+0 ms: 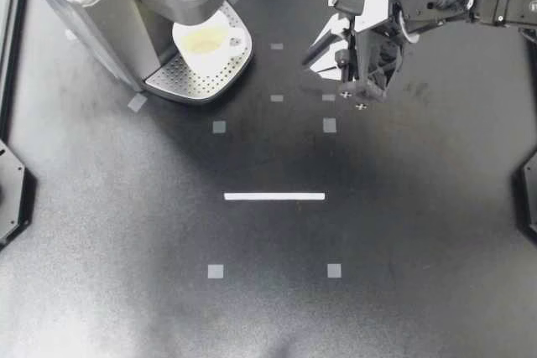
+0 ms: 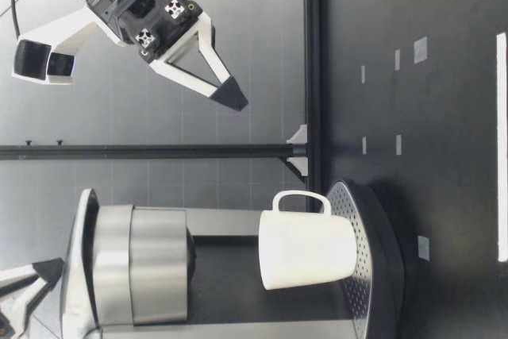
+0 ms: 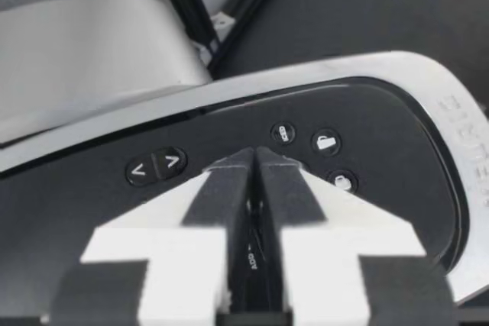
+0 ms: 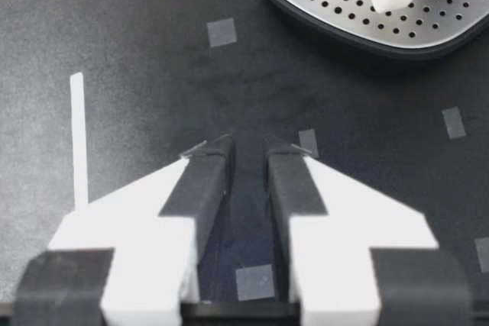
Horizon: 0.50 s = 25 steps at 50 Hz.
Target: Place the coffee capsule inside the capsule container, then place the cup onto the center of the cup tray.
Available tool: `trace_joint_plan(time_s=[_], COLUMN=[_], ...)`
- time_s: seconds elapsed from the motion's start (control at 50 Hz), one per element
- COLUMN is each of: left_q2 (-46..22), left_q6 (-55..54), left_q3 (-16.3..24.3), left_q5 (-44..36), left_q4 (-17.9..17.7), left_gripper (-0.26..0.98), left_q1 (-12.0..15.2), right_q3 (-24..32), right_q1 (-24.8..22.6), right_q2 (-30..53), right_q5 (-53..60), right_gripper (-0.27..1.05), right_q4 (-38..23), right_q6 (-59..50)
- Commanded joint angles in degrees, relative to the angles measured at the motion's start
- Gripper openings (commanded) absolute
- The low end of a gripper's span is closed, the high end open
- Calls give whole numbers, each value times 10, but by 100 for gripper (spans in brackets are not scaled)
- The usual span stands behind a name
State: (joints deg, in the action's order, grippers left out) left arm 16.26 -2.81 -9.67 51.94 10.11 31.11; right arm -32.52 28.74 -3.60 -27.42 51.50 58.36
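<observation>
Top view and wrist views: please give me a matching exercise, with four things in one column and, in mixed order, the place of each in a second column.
1. cup
2. left gripper
3. right gripper
4. white strip

A. raised above the table
B. on the perforated tray
C. flat on the table, near its middle
D. over the machine's button panel

Pairs: 1-B, 2-D, 3-A, 4-C

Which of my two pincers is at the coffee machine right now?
The left pincer: its fingers are shut over the machine's dark button panel, by the arrow buttons. The right pincer hangs over bare table, off the cup tray.
</observation>
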Motion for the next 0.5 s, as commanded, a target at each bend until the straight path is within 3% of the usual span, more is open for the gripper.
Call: trace_joint_plan(time_s=[0.0, 0.24, 0.48], left_q2=[8, -5, -11], left_q6=[2, 9, 6], left_q3=[24, 40, 35], left_q5=[-4, -2, -1], left_q4=[0, 0, -2], left_gripper=[10, 10, 10], left_q1=[4, -32, -35], right_q3=[6, 8, 9], right_q1=[-3, -3, -3], right_q2=[-14, -14, -13], right_q5=[2, 4, 4], right_gripper=[30, 29, 29], right_q4=[3, 3, 2], right_q6=[1, 1, 3])
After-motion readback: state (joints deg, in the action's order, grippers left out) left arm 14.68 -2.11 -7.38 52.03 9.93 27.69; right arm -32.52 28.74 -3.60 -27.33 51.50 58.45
